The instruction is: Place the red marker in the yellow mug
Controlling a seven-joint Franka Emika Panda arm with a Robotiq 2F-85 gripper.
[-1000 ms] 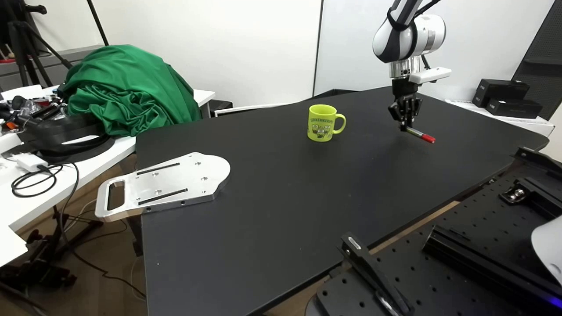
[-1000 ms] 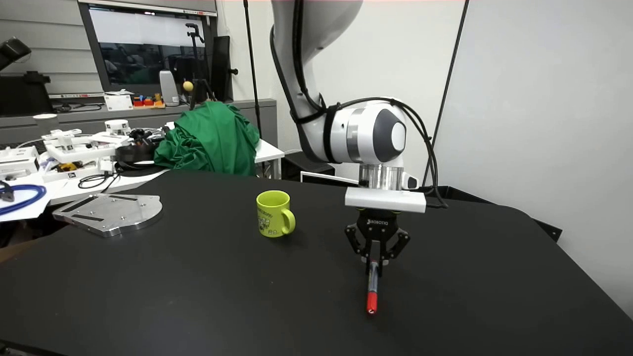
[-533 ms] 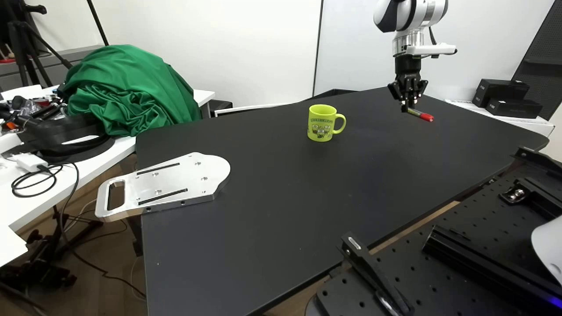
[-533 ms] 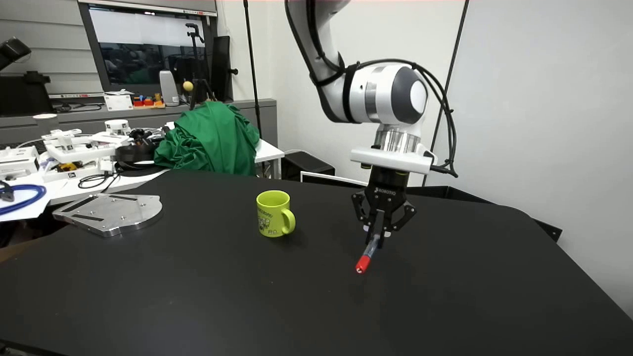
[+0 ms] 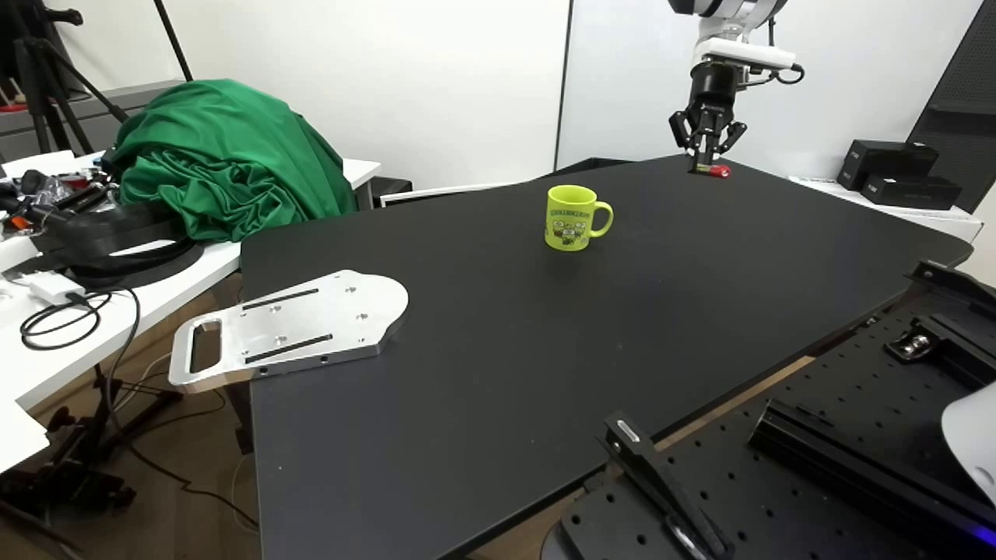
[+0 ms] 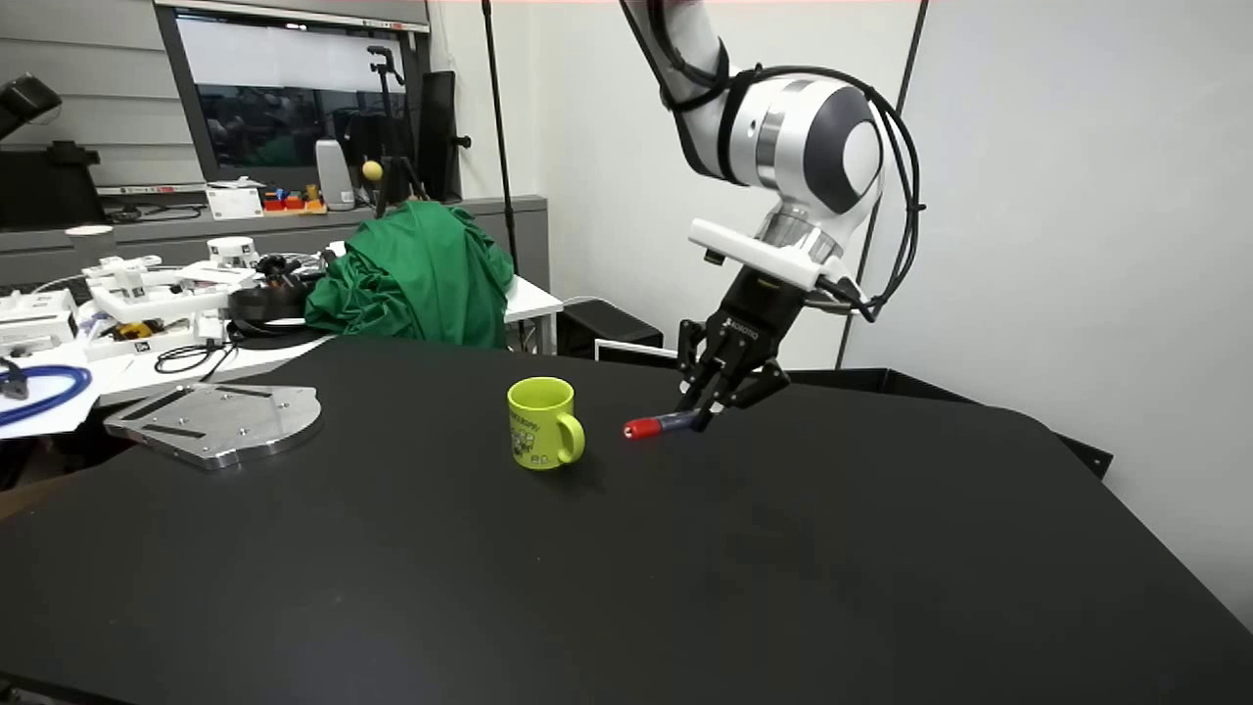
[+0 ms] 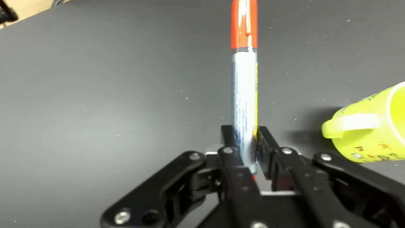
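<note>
Holding: hand [image 7: 245,134] pinches the red marker [image 6: 648,428] sideways, above the desk [image 5: 482,373].
Yellow mug [image 6: 540,426]: upright, toward the far edge.
Rim [image 7: 389,107]: sideways marker might bump it and tip the mug.

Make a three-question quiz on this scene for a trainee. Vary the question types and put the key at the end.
1. Multiple choice: In the wrist view, on which side of the red marker does the yellow mug show? A) left; B) right; C) both.
2. True or false: The marker lies inside the mug.
3. Fill the gap: The mug stands ... on the black table, its opening facing up.

Key: 1. B. 2. False; the hand grips it outside the mug. 3. upright.
</note>
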